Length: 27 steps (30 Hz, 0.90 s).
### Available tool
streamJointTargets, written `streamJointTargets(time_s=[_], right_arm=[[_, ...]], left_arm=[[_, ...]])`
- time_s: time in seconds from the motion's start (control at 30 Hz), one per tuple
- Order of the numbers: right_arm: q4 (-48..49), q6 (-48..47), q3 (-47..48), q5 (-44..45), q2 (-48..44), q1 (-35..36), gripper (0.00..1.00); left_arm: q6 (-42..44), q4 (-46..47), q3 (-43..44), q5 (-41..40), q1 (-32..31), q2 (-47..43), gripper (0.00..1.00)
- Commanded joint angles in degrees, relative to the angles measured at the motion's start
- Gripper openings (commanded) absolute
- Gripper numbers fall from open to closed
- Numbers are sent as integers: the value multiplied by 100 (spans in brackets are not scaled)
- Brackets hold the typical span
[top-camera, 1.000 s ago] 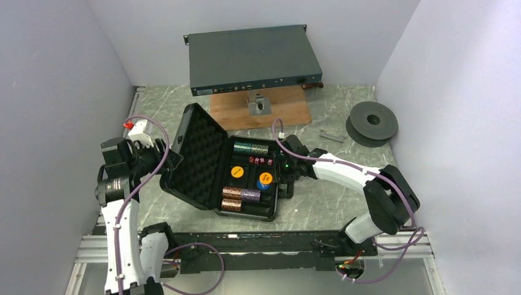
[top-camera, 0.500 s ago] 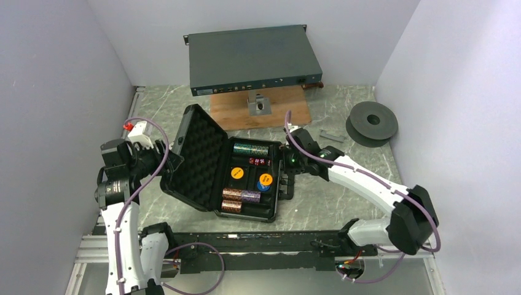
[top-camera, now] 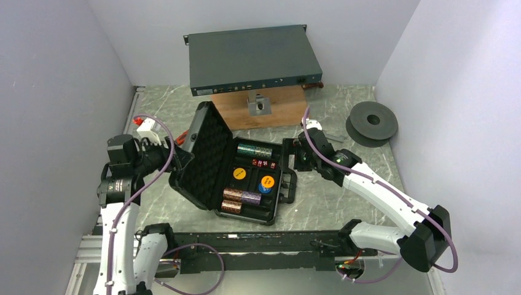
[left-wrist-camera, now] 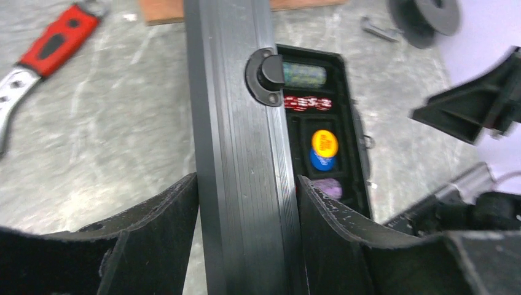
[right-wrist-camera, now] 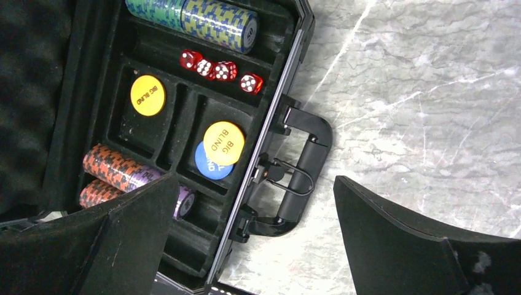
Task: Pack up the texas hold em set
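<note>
At the far left we see a red-handled tool (left-wrist-camera: 55, 40) lying on the marble tabletop (right-wrist-camera: 430, 92). Beside it our left hand (left-wrist-camera: 246, 209) is clamped on the raised lid (top-camera: 212, 144) of the poker case (top-camera: 246, 216), one finger against each side of the rim. The lid stands tilted over the tray. Inside lie a green-and-blue chip roll (right-wrist-camera: 196, 15) at the back, red dice (right-wrist-camera: 221, 70), a yellow blind button (right-wrist-camera: 148, 95), a big-blind button (right-wrist-camera: 223, 143) overlapping a blue disc (right-wrist-camera: 206, 163), and orange and purple chip rolls (right-wrist-camera: 117, 169) in front. The carry handle (right-wrist-camera: 304, 178) juts from the case's right edge. Our right hand (right-wrist-camera: 255, 184) hovers over it, spread wide, gripping nothing.
</note>
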Motion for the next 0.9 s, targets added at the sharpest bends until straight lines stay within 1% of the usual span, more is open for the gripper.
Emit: streamJointTargets(time_s=[0.0,0.1,0.17,0.2,0.37,0.53,0.63,0.87], right_arm=[[-46,56,37,198,-144,-20,100],[-69,38,36,232,-180,-20,100],[-92,29,36,261,-208,-29,100],[-104,25,36,275,-208,-29,100],[-110,51,-55,333,-247,-49,99],[-20,51,-276,208,-271,-48,94],[11,51,-384,156,-324,-48,87],[233,-4,-508,-237,-453,-47,65]], left_arm=[[-467,522,489,971,-542,-36,63],[-547,544,571,826,-811,-30,66],[-592,569,604,769,-868,-22,66],[-606,573,600,733,-1026,-14,67],[-621,666,425,628,-1135,-5,67],[-665,817,155,605,-1182,16,66],[-755,968,11,611,-1247,-3,65],[-955,1226,-141,436,-1521,21,65]])
